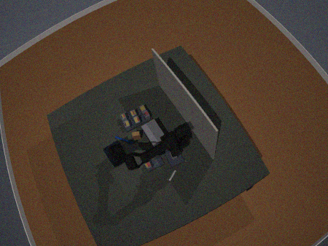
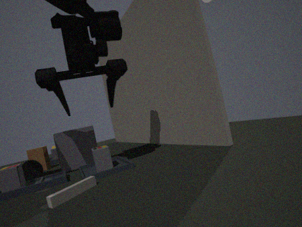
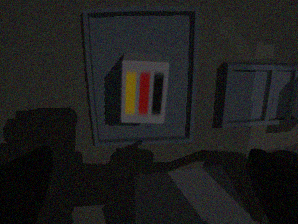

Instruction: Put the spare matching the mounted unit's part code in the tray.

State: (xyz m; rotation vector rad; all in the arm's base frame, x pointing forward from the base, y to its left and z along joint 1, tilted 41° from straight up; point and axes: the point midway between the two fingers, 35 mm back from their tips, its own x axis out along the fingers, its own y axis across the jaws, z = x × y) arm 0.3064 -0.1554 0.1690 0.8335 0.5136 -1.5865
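Note:
A light grey spare [image 2: 103, 159] [image 3: 145, 92] with yellow, red and black stripes stands upright inside the blue-grey tray [image 1: 180, 161] [image 2: 129, 164] [image 3: 140, 32], within its rim in the wrist view. My gripper [image 2: 90, 111] is wide open and empty, above the tray area and clear of the spare. In the top view the arm partly covers the tray. Other spares [image 1: 135, 119] with coloured tops stand in a rack further back. I cannot tell which thing is the mounted unit, and no code on a back shows.
A tall pale wall [image 1: 186, 98] [image 2: 168, 77] stands beyond the tray. A large grey box [image 1: 152, 130] [image 2: 75, 144] and an orange block [image 1: 136, 135] [image 2: 38, 158] stand near the arm. A divided holder [image 3: 242, 95] lies beside the tray. A white bar [image 1: 172, 175] [image 2: 72, 192] lies in front.

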